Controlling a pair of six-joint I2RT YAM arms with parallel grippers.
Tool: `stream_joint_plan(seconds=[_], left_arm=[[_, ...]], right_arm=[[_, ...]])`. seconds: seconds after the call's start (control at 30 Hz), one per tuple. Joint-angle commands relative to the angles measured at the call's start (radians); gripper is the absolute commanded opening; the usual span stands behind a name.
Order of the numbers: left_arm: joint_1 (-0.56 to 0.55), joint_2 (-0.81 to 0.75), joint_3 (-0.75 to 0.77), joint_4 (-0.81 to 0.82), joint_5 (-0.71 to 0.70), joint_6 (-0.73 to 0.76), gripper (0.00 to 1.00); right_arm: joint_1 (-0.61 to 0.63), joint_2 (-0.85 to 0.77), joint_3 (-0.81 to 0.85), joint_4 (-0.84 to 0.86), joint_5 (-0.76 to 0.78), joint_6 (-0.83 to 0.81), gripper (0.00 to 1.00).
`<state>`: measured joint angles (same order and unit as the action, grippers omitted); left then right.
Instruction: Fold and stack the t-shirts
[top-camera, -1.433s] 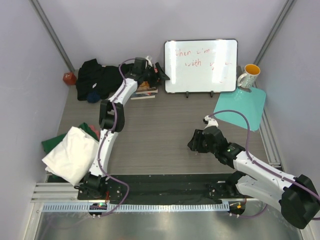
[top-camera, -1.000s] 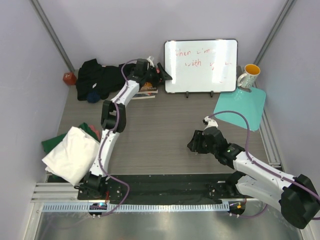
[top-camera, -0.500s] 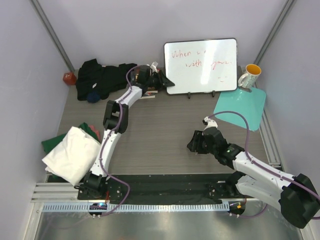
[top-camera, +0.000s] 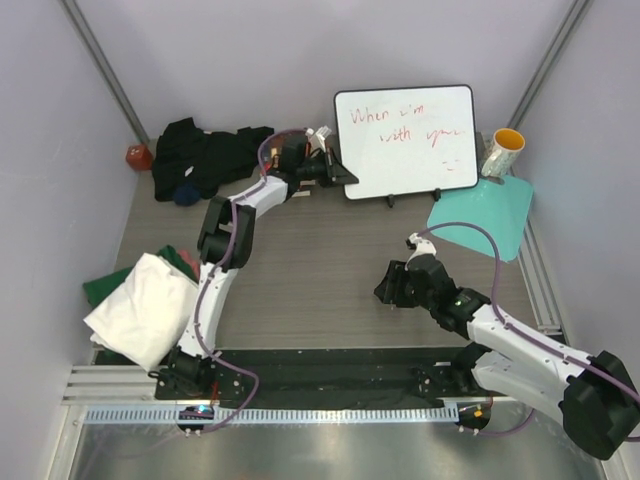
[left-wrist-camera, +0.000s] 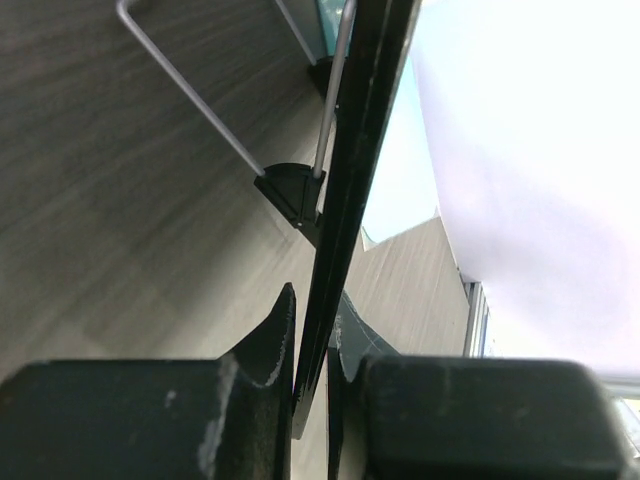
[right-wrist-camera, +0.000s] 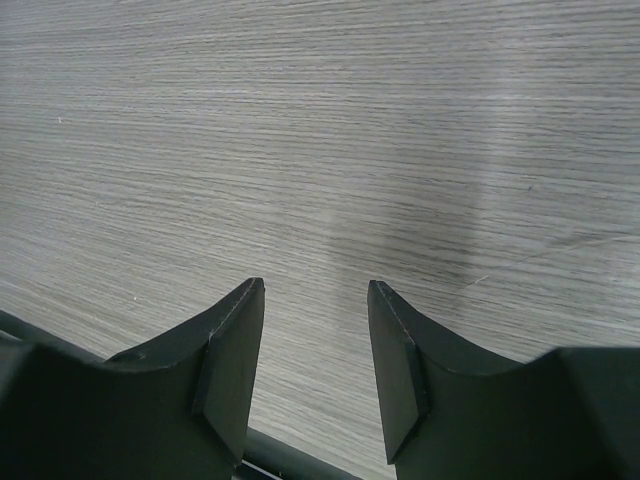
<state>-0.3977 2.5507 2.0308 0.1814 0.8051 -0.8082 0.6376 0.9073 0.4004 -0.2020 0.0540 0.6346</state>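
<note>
Nearest on the left, a folded white t-shirt (top-camera: 140, 310) lies on top of a green one (top-camera: 98, 289), right at the near-left edge of the table (top-camera: 320, 250). The right gripper (right-wrist-camera: 315, 290) hangs low over bare wood, middle-right, fingers spread apart with nothing between them.

Further back on the right there's a teal mat (top-camera: 480, 215), and a white mug (top-camera: 500, 152) stands at its far corner. The inside of the mug looks yellow-orange, but I can't tell if anything's in it.

The left arm is stretched all the way to the back. The left gripper (left-wrist-camera: 315, 300) is pinched tight on the thin black left edge of the whiteboard (top-camera: 405, 140), which has red handwriting on it.

Far left, a black t-shirt (top-camera: 205, 152) is crumpled in a heap by the wall, with a navy one (top-camera: 186, 193) at its near edge. A small red thing (top-camera: 138, 156) sits just beside them in the corner.
</note>
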Motion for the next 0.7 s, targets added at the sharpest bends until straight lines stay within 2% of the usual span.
stream_joint_plan(seconds=[0.0,0.3,0.67], left_arm=[[0.034,-0.107,-0.136,-0.212,-0.214,0.02,0.0],[0.036,-0.29,-0.378,-0.204,-0.253,0.082,0.0],[0.028,-0.486,-0.697,-0.149,-0.276,0.136,0.0]], right_arm=[[0.002,-0.033,0.049,-0.011,0.018,-0.01,0.52],[0.004,-0.093,0.097,-0.065,0.052,-0.036,0.51],[0.004,-0.068,0.236,-0.12,0.127,-0.108,0.51]])
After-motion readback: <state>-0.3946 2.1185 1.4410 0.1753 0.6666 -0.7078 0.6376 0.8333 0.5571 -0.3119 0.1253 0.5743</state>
